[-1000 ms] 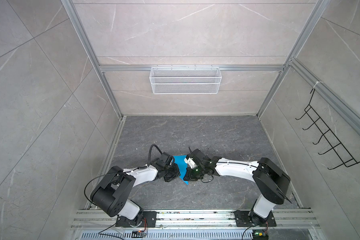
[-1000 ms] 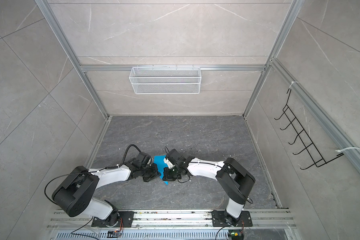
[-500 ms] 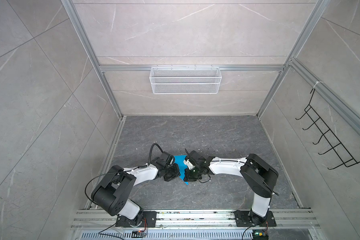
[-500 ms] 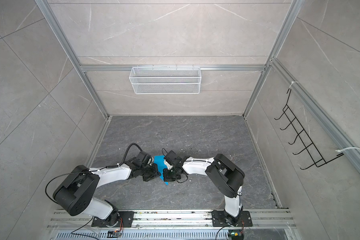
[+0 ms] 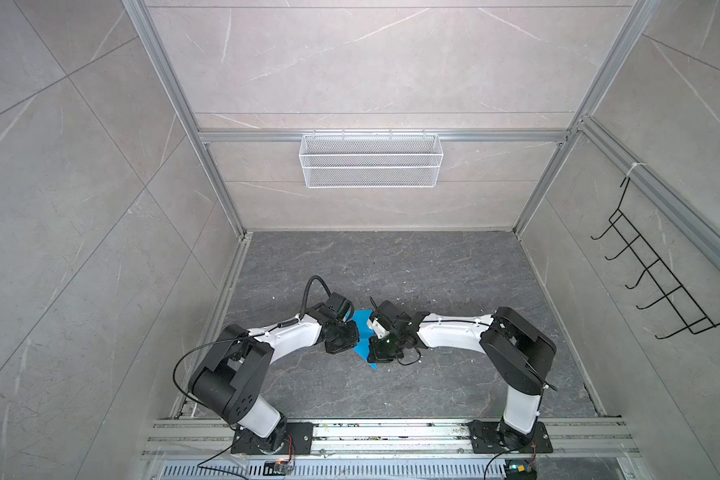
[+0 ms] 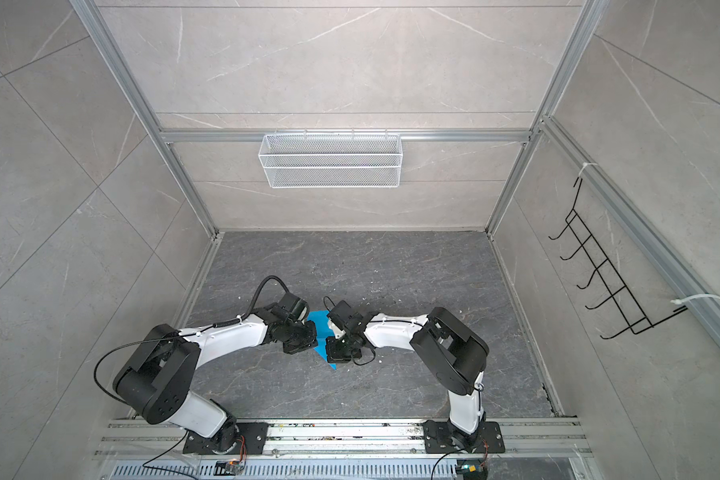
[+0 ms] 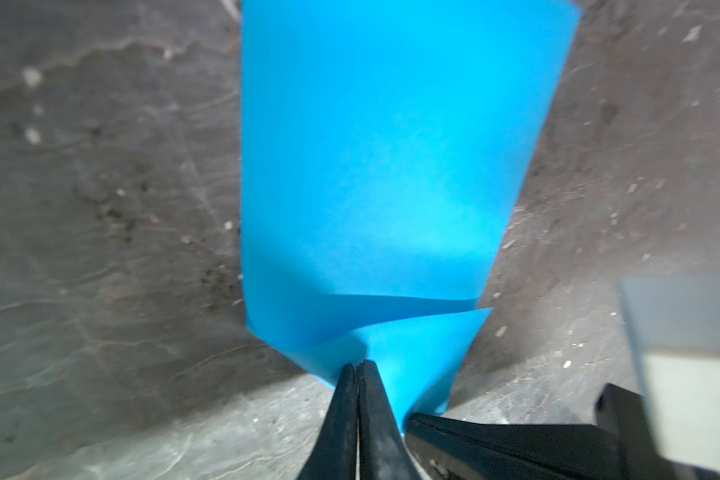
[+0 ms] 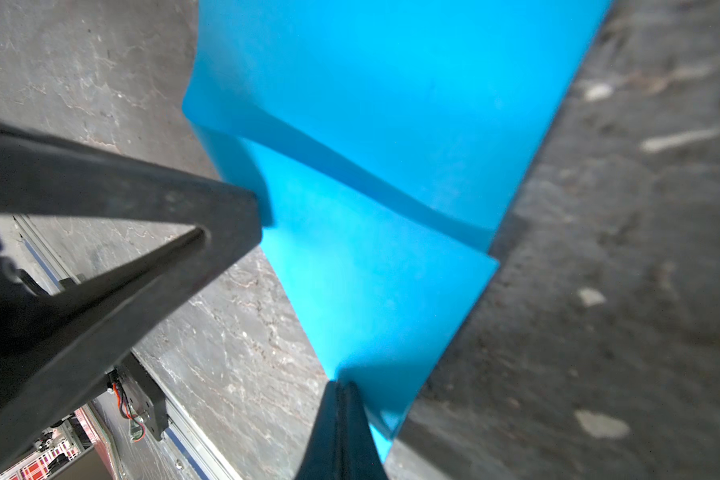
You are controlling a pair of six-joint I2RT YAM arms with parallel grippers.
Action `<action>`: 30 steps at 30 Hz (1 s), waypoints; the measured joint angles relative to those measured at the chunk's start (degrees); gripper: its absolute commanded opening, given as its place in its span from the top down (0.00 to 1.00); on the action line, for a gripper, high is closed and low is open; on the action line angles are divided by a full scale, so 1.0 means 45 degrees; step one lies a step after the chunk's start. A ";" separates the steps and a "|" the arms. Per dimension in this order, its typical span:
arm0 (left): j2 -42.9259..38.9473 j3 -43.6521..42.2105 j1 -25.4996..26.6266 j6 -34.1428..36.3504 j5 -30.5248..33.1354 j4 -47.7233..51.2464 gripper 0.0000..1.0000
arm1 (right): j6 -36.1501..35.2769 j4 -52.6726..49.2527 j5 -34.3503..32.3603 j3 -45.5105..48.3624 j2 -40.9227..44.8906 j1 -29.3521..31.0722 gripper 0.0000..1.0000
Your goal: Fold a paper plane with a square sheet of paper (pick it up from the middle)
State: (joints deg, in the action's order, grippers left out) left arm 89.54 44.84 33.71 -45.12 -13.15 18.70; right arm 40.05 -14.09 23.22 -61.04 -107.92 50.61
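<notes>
The paper (image 7: 391, 166) is plain bright blue throughout. The left gripper (image 7: 356, 365) and right gripper (image 8: 341, 384) are black, on white arms (image 5: 292, 336) with black joints. The floor (image 5: 433, 270) is dark grey with pale veins and white specks; the walls (image 5: 350, 62) light grey, thinly veined. The mesh basket (image 5: 371, 166) is white, the hook rack (image 5: 661, 282) black

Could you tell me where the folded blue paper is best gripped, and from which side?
Probably the lifted fold edge of the blue paper, approached low from the left arm's side: shadow shows under it there; the far end lies flatter.
</notes>
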 measured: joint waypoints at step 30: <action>0.1787 0.2516 -0.0772 0.1078 0.2710 0.3206 0.94 | 0.0005 -0.0010 0.0029 -0.0010 -0.0034 -0.0010 1.00</action>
State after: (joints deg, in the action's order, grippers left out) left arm 97.58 56.16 30.24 -40.27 -0.95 33.12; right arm 40.07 -14.13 23.35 -61.08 -108.07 50.57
